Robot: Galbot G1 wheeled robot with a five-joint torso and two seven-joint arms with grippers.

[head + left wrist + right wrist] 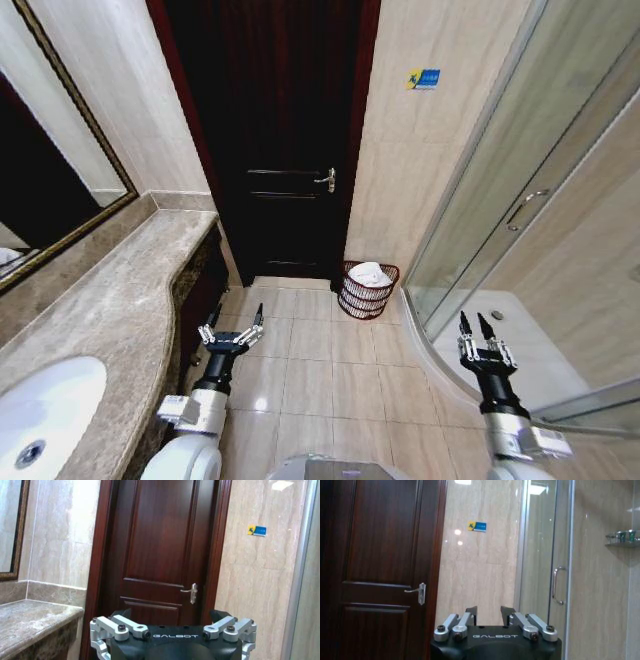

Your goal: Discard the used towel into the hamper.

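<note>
The hamper (367,297), a small round reddish-brown ribbed basket, stands on the tiled floor against the wall, between the door and the shower. A white towel (370,272) lies bunched inside it at the top. My left gripper (236,314) hangs low over the floor beside the counter, well short of the hamper, its fingers spread wide and empty. In the left wrist view the left gripper (171,613) points at the door. My right gripper (474,322) is near the shower's curved base, its fingers slightly apart and holding nothing. The right gripper (489,609) faces the wall.
A marble counter (120,290) with a white sink (45,410) runs along the left under a framed mirror (50,150). A dark wooden door (275,130) is shut straight ahead. The glass shower enclosure (520,200) fills the right. Open tiled floor (320,360) lies between.
</note>
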